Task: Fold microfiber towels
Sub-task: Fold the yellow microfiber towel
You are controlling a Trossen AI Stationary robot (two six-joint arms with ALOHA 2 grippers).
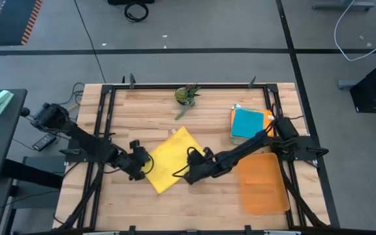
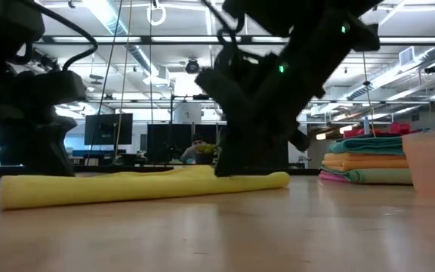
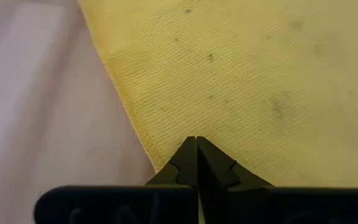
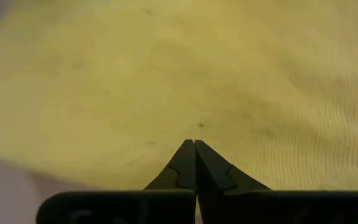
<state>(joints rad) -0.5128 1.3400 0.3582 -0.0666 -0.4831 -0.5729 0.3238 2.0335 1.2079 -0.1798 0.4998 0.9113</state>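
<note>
From above: yellow towel (image 1: 170,158) lying near the middle of the wooden table (image 1: 201,199), turned cornerwise like a diamond. Left gripper (image 1: 147,164) at its left edge, right gripper (image 1: 190,173) at its lower right edge, both low over the cloth, jaws closed. Stack of folded towels (image 1: 249,124) at the right rear, teal on top with orange showing at the edges. See-through orange bin (image 1: 262,181) in front of that stack, at the table's right side. Small green plant (image 1: 187,95) at the rear edge.

From table height: yellow towel (image 2: 142,186) stretched flat and long across the table (image 2: 217,234), doubled into a soft roll along its near edge. Dark arm coming down onto the right part of the cloth, another dark arm at the left end. Folded stack (image 2: 365,160) at the right, layered teal, orange, pink and pale green.

Left wrist view: left gripper (image 3: 196,140) with jaws pressed together, tips at the hemmed edge of the yellow towel (image 3: 241,74), bare table (image 3: 36,106) beside it. No cloth visible between the tips.

Right wrist view: right gripper (image 4: 194,144) with jaws closed tip to tip over the yellow towel (image 4: 185,68); grip on the cloth not discernible.
</note>
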